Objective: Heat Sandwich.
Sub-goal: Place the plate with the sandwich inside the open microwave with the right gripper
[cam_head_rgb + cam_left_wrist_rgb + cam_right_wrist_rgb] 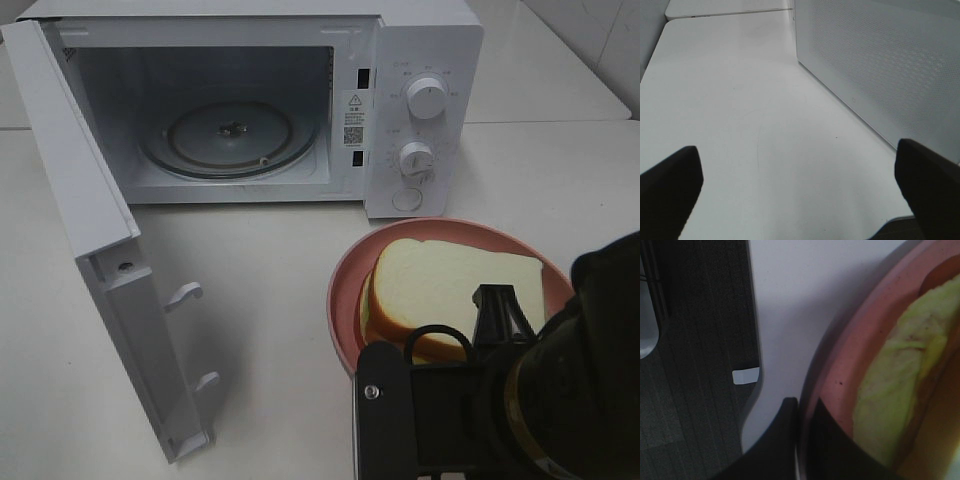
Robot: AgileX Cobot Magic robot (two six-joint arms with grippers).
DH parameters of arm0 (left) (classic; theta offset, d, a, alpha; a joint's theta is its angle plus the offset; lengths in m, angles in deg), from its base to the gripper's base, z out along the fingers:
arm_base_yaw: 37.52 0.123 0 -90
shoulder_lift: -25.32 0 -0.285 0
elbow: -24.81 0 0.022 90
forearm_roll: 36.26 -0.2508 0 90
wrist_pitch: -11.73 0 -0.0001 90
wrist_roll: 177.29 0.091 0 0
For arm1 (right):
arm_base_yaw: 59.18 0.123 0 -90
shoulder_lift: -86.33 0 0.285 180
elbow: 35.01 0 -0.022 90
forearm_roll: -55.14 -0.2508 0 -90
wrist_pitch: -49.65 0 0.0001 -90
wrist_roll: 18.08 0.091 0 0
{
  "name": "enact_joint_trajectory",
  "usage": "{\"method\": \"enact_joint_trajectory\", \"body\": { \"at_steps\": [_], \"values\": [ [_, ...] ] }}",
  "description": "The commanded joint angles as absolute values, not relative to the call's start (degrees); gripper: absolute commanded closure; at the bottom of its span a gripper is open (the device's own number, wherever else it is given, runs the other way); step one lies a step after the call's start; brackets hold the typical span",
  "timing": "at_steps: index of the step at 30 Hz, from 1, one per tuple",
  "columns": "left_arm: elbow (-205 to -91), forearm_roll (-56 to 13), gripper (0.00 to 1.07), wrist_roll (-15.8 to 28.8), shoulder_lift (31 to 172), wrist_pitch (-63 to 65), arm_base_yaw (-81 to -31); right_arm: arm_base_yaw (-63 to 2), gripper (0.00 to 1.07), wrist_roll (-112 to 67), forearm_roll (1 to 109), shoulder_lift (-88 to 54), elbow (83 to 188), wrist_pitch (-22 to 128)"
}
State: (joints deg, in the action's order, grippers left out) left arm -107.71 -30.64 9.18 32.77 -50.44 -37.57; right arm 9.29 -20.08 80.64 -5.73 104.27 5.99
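The sandwich [455, 295], white bread with tan crust, lies on the round pink plate [347, 275] at the front right of the table. Its yellow-green filling [900, 370] shows in the right wrist view. My right gripper [802, 425] is shut on the plate's near rim [840, 370], one finger outside and one inside. My right arm [520, 400] covers the plate's near edge in the high view. My left gripper [797, 170] is open and empty, low over the bare table beside the microwave's open door. It is out of the high view.
The white microwave [425, 120] stands at the back with its door [90, 230] swung open to the left. Its glass turntable [230, 135] is bare. The table's front edge [755, 365] and dark floor show in the right wrist view.
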Motion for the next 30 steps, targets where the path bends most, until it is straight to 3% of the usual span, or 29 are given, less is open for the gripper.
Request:
{"method": "enact_joint_trajectory", "body": {
  "at_steps": [1, 18, 30],
  "values": [
    [-107.71, -30.64, 0.07, 9.18, 31.91, -49.75, -37.46, 9.52, 1.07, -21.69, 80.93, -6.18, 104.05, 7.02],
    [-107.71, -30.64, 0.07, 9.18, 31.91, -49.75, -37.46, 8.49, 1.07, -37.39, 79.66, -6.18, 104.05, 10.63],
    [-107.71, -30.64, 0.07, 9.18, 31.91, -49.75, -37.46, -2.46, 1.07, -58.93, 77.49, -6.18, 104.05, 17.1]
  ]
}}
